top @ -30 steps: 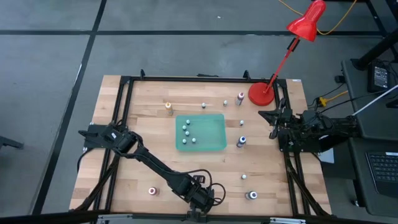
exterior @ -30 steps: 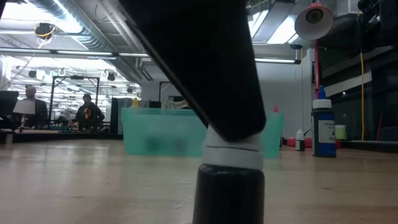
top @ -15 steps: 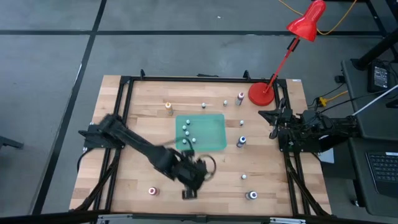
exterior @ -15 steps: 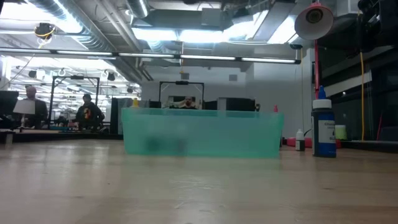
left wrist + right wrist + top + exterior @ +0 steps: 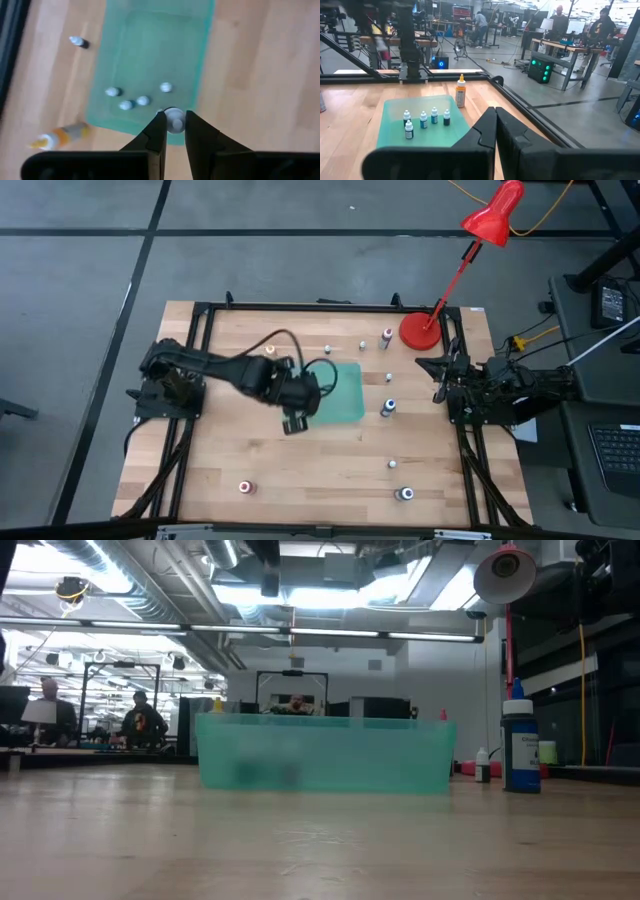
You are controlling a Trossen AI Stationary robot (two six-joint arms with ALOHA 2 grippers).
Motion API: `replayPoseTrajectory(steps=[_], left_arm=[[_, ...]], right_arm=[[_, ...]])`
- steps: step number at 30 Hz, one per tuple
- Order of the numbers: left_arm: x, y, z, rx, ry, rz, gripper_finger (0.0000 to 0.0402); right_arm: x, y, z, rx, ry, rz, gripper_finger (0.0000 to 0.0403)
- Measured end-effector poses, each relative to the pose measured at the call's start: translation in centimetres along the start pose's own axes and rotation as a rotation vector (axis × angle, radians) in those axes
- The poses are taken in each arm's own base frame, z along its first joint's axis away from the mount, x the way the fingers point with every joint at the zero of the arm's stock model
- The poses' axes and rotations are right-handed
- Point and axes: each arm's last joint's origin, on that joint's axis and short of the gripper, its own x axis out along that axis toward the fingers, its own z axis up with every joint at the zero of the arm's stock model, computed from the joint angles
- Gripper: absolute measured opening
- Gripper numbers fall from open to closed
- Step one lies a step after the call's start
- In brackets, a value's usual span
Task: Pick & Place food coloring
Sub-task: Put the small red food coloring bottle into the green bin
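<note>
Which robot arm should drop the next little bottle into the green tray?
The left one, probably. Its gripper already holds a small bottle in its jaws, right over the edge of the green tray. The right gripper waits at the table's right edge, shut and empty.

Wooden table (image 5: 250, 450) with green tray (image 5: 345, 390), scattered bottles (image 5: 389, 407), lamp base (image 5: 420, 331).
</note>
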Motion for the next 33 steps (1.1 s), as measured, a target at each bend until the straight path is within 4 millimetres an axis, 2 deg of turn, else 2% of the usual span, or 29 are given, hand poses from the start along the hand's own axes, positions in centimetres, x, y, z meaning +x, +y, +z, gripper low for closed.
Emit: replayPoseTrajectory(steps=[3,8,12,15,22,33], left_arm=[[2.0,1.8,0.6,0.054,0.028,0.009,0.0043],[6.7,4.5,0.9,0.141,0.047,-0.034,0.0044],[10.7,6.1,0.3,0.157,0.040,-0.108,0.0043],[12.5,7.2,-0.2,0.144,0.040,-0.115,0.0043],[15.3,8.6,-1.6,0.098,0.051,-0.141,0.0043],[17.3,8.4,-2.8,0.080,0.013,-0.151,0.0044]], right_arm=[[0.0,0.0,0.0,-0.004,0.004,0.000,0.0012],[0.0,0.0,-0.1,-0.005,0.007,0.000,0.0012],[0.0,0.0,-0.1,-0.006,0.008,0.001,0.0012],[0.0,0.0,-0.1,-0.008,0.011,0.000,0.0012],[0.0,0.0,-0.1,-0.008,0.012,-0.007,0.0012],[0.0,0.0,-0.1,-0.009,0.012,-0.010,0.0012]])
